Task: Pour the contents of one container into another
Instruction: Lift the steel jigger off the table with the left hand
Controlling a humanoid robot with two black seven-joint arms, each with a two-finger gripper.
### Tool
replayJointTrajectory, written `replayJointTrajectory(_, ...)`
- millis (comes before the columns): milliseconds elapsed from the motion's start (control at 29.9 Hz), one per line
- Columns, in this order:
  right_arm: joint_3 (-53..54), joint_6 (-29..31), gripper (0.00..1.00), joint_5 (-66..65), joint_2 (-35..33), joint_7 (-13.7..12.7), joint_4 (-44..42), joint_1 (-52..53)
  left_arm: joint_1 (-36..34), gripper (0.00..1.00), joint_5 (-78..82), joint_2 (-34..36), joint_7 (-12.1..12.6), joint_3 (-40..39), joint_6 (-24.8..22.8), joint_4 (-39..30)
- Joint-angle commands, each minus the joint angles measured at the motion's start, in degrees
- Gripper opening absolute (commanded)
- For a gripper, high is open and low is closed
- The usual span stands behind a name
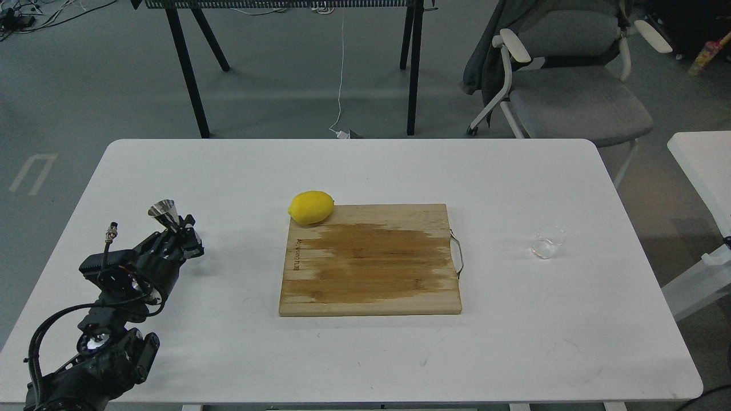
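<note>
The left claw (181,233) seems clamped on the shiny hourglass jigger (166,213); the clear thick-based tumbler (548,241) stands well apart.

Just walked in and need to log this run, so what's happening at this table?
The robot's left gripper is at the steel jigger near the table's left side, apparently closed around its lower part. The clear glass tumbler stands alone far to the right, untouched. Between them lies a wooden cutting board with a lemon at its back left corner. The right arm is out of view, and no pouring has begun.
</note>
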Motion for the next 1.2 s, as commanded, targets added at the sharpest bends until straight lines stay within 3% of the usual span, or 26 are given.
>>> replayJointTrajectory(0,0.0,0.0,1.0,0.0,0.1,0.0,0.1,-0.1,-1.3,0.06,-0.1,1.2,0.0,-0.1,-0.5,-0.2)
replayJointTrajectory(100,0.0,0.0,1.0,0.0,0.1,0.0,0.1,-0.1,-4.7,0.06,-0.2,2.4,0.0,-1.1,-1.6,-0.2)
replayJointTrajectory(200,0.0,0.0,1.0,0.0,0.1,0.0,0.1,-0.1,-10.2,0.06,-0.2,3.9,0.0,-6.4,-8.5,-0.2)
replayJointTrajectory(601,0.0,0.0,1.0,0.1,0.2,0.0,0.1,-0.1,-36.6,0.06,-0.8,3.5,0.0,-38.1,-49.3,-0.2)
replayJointTrajectory(635,0.0,0.0,1.0,0.1,0.2,0.0,0.1,-0.1,-38.0,0.06,-0.8,2.5,0.0,-40.9,-50.8,-0.2)
replayJointTrajectory(802,0.0,0.0,1.0,0.1,0.4,0.4,0.0,-0.1,-42.7,0.06,-0.8,-3.9,0.0,-51.8,-50.8,0.5)
replayJointTrajectory(1069,0.0,0.0,1.0,0.1,0.6,0.4,0.1,-0.4,-46.1,0.05,-3.4,-4.6,0.0,-53.2,-50.8,6.1)
replayJointTrajectory(1169,0.0,0.0,1.0,0.1,0.6,0.4,0.0,-0.7,-48.0,0.05,-3.6,-4.6,0.0,-53.3,-50.8,1.5)
